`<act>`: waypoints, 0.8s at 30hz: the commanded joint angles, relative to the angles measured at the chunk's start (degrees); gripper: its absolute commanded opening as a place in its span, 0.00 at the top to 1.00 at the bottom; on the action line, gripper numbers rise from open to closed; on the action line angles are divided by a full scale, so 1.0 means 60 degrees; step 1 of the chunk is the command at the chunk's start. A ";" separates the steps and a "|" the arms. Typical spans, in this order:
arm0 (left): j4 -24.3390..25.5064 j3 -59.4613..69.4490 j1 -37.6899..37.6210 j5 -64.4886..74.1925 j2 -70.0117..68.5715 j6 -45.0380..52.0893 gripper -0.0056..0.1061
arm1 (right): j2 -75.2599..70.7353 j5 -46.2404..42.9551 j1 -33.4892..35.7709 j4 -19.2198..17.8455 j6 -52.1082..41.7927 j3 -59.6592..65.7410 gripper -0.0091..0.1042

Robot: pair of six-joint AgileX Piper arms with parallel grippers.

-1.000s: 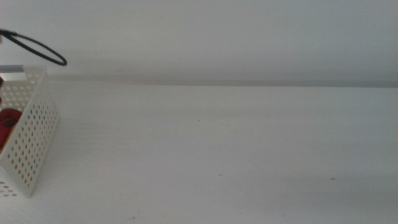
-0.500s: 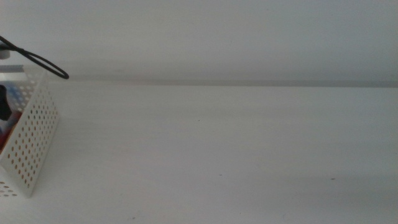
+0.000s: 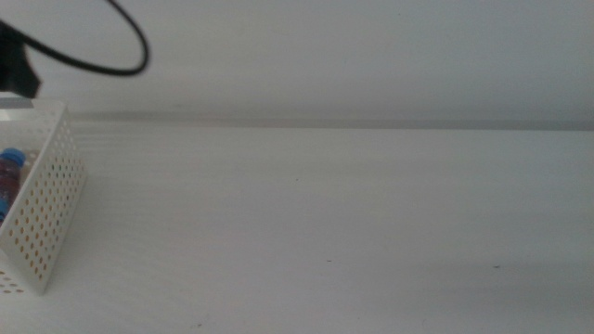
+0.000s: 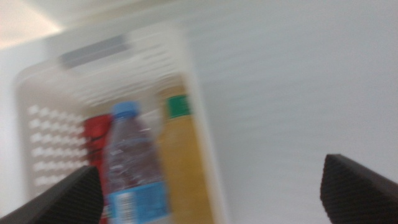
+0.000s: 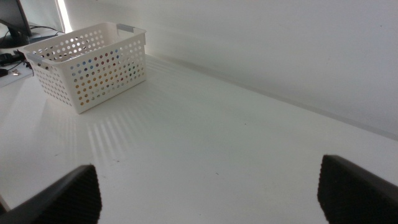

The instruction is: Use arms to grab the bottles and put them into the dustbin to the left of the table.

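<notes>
The white perforated dustbin stands at the table's left edge; it also shows in the left wrist view and the right wrist view. Inside it lie the red can, the clear blue-capped water bottle and the orange-yellow bottle with a green label. The water bottle's blue cap shows in the middle view. My left gripper is open and empty above the dustbin. My right gripper is open and empty, high over the table, far to the right of the dustbin.
The white table runs to a pale wall at the back. A black cable loops from the left arm's dark part at the top left. A monitor and clutter sit beyond the dustbin.
The left arm and its cable have risen from the dustbin. The blue-capped water bottle now lies in the dustbin, over the red can seen a second ago.
</notes>
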 commanded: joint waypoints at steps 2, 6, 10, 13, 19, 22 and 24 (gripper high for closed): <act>-0.0109 0.0990 -0.1072 -0.0538 -0.1225 -0.0882 0.11 | -0.0033 -0.0109 0.0026 -0.0025 -0.0014 0.0046 0.10; -0.0400 0.2702 -0.2633 -0.2039 -0.2843 -0.0810 0.11 | -0.0033 -0.0109 0.0026 -0.0025 -0.0014 0.0046 0.10; -0.0580 0.4610 -0.4136 -0.3669 -0.4311 -0.0844 0.11 | -0.0033 -0.0109 0.0026 -0.0025 -0.0014 0.0046 0.10; -0.0224 0.5767 -0.5003 -0.5122 -0.5310 -0.1539 0.11 | -0.0033 -0.0109 0.0026 0.0076 -0.0014 0.0046 0.10; -0.0115 0.6976 -0.5450 -0.6388 -0.6683 -0.2338 0.11 | -0.0033 -0.0109 0.0026 0.0076 -0.0014 0.0046 0.10; -0.0115 0.7032 -0.5450 -0.6388 -0.6793 -0.2378 0.11 | -0.0033 -0.0109 0.0026 0.0076 -0.0014 0.0046 0.10; -0.0115 0.7032 -0.5450 -0.6485 -0.6793 -0.2378 0.11 | -0.0033 -0.0109 0.0026 0.0076 -0.0014 0.0046 0.10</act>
